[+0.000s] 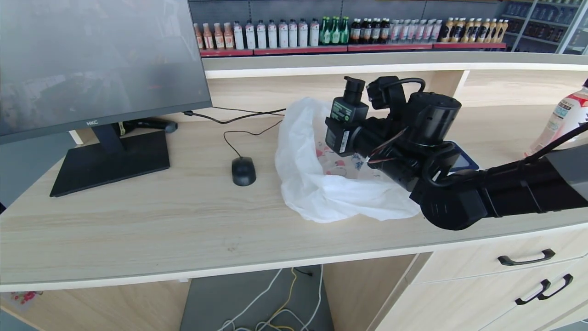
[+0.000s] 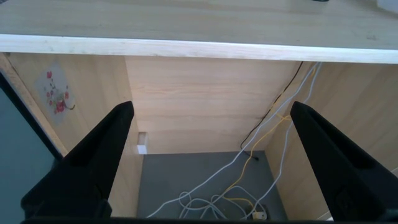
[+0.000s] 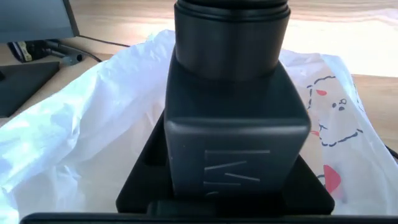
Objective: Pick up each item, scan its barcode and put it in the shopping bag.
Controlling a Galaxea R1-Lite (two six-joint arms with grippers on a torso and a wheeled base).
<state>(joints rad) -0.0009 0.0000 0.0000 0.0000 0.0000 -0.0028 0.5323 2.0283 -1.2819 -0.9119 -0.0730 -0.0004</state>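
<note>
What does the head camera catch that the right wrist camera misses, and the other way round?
Head view adds: the mouse, the pale drink bottle at the counter's right end, and the drawers below. Right wrist view adds: raised lettering on the dark bottle, seen close. Both: the right end effector holding that dark bottle over the white shopping bag, on the wooden counter.

monitor [image 1: 101, 59] on counter [image 1: 161, 220], left | mouse [image 1: 243, 171] right of it | drawers [image 1: 505, 262] below, right | cables [image 2: 249, 180] underneath
</note>
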